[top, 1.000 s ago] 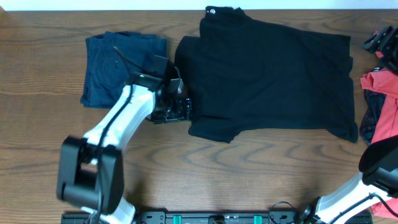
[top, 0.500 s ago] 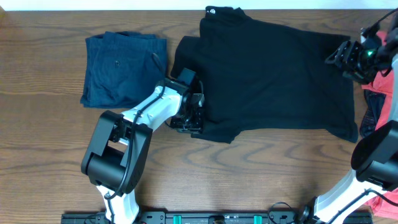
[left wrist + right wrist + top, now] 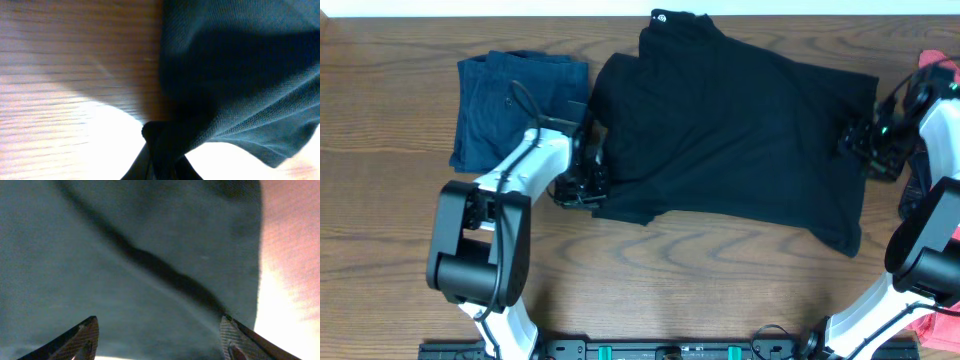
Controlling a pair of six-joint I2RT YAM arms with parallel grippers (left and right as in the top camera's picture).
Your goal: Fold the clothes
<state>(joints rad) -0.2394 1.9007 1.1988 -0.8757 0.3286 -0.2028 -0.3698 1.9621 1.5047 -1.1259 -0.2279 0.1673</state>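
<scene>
Wooden brown bench (image 3: 720, 290) carries the long black fabric garment (image 3: 740, 130) spread across its middle, small white round logo (image 3: 658, 16) at the far edge, with the folded navy-blue fabric shorts (image 3: 505, 100) just beside it on the left. The left pincer (image 3: 582, 188) is pressed together on the garment's lower left hem, cloth bunched between its tips, while the right pincer (image 3: 865, 140) stands spread over the garment's right edge, gripping nothing.

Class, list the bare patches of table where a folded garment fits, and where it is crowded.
Bare: the table in front of the black garment; also left of the navy shorts. Crowded: right edge, around the right gripper and coral-red pieces.
</scene>
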